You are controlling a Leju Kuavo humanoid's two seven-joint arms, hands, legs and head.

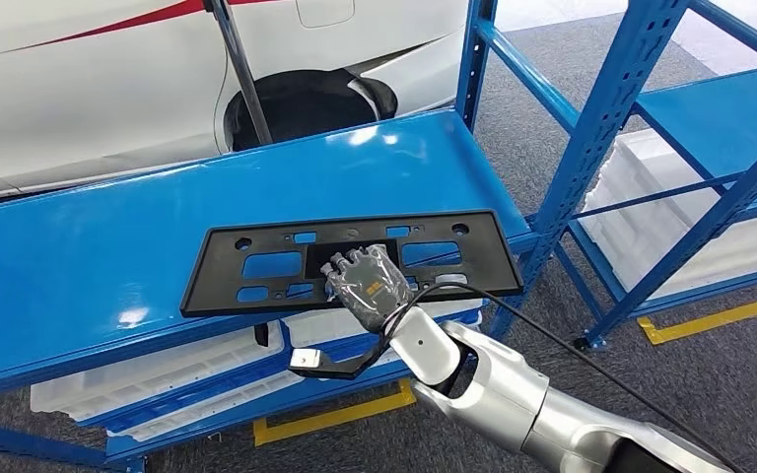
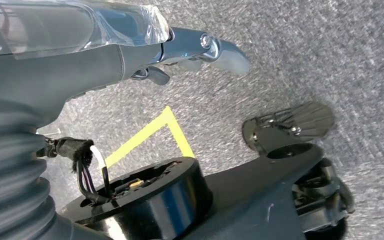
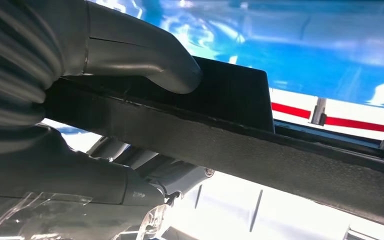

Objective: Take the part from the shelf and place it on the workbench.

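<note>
over the blue shelf (image 1: pixel 89 246), right hand (image 1: pixel 367 284) pinches the black part (image 1: pixel 256 264) — fingers above, thumb seemingly beneath.

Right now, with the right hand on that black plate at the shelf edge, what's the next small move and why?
Probably keep the black plate raised and draw it back off the blue shelf. The right hand already clamps its near edge, thumb on one face and fingers on the other, and the plate is already held up off the shelf.
</note>
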